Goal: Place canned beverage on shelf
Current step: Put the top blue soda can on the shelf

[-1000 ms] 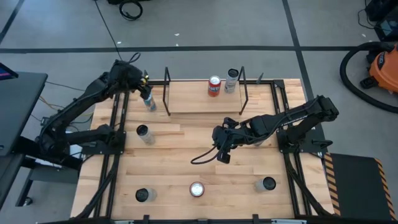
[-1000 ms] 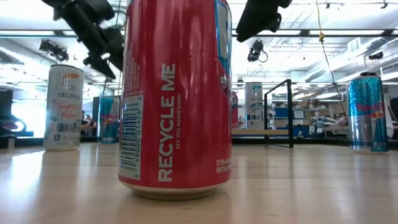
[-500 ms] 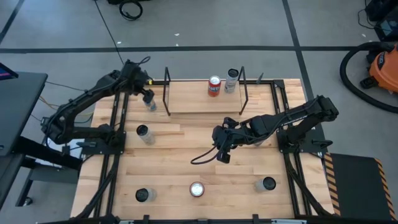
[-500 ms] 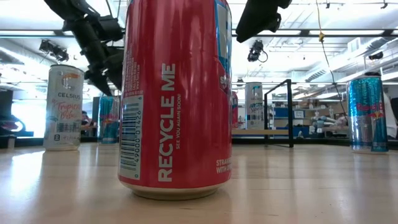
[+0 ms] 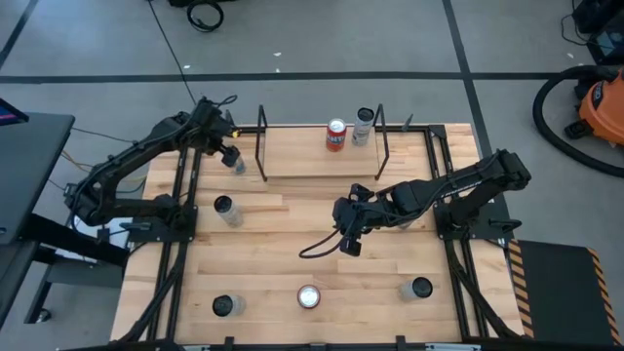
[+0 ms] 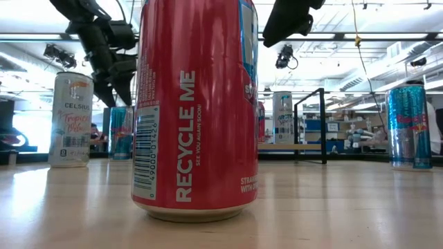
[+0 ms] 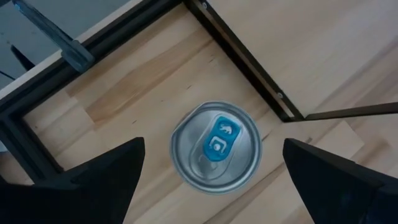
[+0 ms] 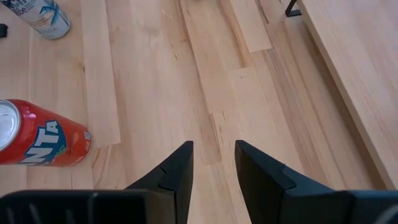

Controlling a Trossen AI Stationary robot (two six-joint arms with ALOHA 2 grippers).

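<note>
The left pincer [image 7: 211, 180] is hovering with fingers spread apart directly above a blue-tabbed can [image 7: 216, 147] standing beside the shelf [image 5: 322, 156]. The right pincer [image 8: 213, 168] is waiting mid-desk, fingers slightly apart.

A light-wood desk [image 5: 292, 244] fills the middle of the overhead frame, with black rails along its edges. At its top centre sits the shelf [image 5: 322, 161] — a low pale board between thin black uprights. Two cans stand on it, a red one [image 5: 335, 135] and a silver one [image 5: 364, 126], just beside each other. Directly on the desk: a blue-tabbed can [image 5: 235, 162] at upper left, just outside the shelf's left upright; a can [image 5: 224, 208] at centre left; and three along the bottom edge — a dark-topped can [image 5: 225, 306], a red-rimmed can [image 5: 308, 296] and another dark-topped can [image 5: 420, 289].
</note>
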